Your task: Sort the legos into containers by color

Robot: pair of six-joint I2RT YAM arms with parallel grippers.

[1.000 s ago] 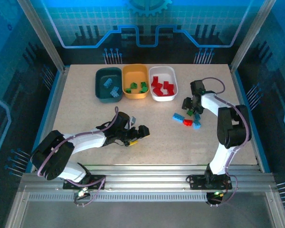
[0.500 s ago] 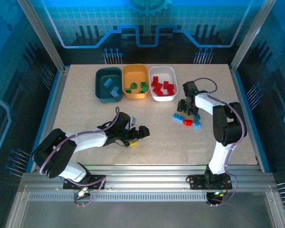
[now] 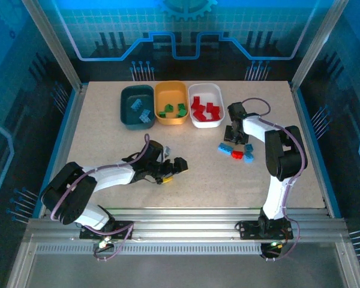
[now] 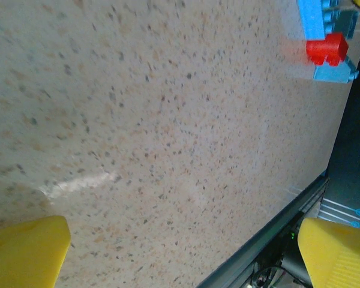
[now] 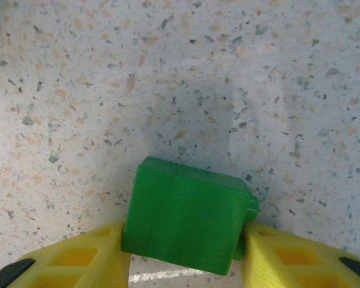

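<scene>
Beige speckled tabletop [image 3: 108, 144] carries everything in the overhead view. At its far middle three tubs stand in a row. The dark teal tub [image 3: 135, 93] on the left holds light blue bricks [image 3: 145, 115], the orange-yellow tub [image 3: 171, 93] holds green bricks [image 3: 181, 110], and the white tub [image 3: 209, 91] on the right holds red bricks [image 3: 198, 108]. Just right of the white tub is the right gripper [image 3: 236, 133]. Just nearer than it lie loose pieces: a light blue brick [image 3: 226, 148], a red brick [image 3: 237, 154] and another blue one. The left gripper [image 3: 171, 170] sits low at the near middle, well apart from them.

From the left wrist, the yellow fingers [image 4: 27, 249] stand wide apart with bare table between them. The loose red and blue pieces lie off in the top right corner.

From the right wrist, the yellow pads [image 5: 78, 258] pinch a green brick [image 5: 189, 214] from both sides, with speckled table behind it.
</scene>
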